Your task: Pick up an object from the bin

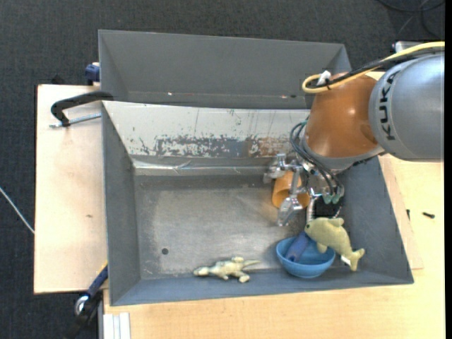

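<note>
Hand sits low in the grey metal bin, on the right near the back wall, right against a small orange cup-like piece. Can't tell if the hand is wide, narrow or gripping it. Just in front is a round blue plastic bowl, with a pale yellow toy dolphin touching its rim. A pale yellow toy lizard lies by the front wall, well apart.

Low in the grey bin, near its right wall: pincer just beside an orange thing. In the front right corner, blue bowl touching a yellow dolphin toy. Along the front wall, pale lizard toy.
</note>
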`<state>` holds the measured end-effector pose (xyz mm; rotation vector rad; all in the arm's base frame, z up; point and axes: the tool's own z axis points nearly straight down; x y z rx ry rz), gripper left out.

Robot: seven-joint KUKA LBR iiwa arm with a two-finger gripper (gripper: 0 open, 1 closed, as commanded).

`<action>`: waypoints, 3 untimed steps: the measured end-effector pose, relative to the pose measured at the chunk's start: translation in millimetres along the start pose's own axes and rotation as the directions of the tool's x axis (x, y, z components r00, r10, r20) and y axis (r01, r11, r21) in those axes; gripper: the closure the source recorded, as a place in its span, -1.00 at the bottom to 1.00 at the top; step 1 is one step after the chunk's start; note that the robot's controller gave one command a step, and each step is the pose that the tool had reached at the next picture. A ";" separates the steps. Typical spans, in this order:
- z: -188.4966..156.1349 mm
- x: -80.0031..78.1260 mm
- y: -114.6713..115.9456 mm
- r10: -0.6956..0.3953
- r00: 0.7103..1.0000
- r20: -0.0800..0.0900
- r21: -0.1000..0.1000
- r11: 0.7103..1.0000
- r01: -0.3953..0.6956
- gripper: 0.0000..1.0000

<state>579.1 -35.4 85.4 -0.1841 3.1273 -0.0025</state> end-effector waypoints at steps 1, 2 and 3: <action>2.3 1.9 -62.2 -0.190 0.982 0.001 -0.010 0.982 0.190 -1.00; 1.9 0.8 -60.9 -0.193 0.981 0.004 -0.011 0.981 0.193 1.00; -132.0 28.5 -47.1 -0.369 0.929 0.004 0.002 0.929 0.369 1.00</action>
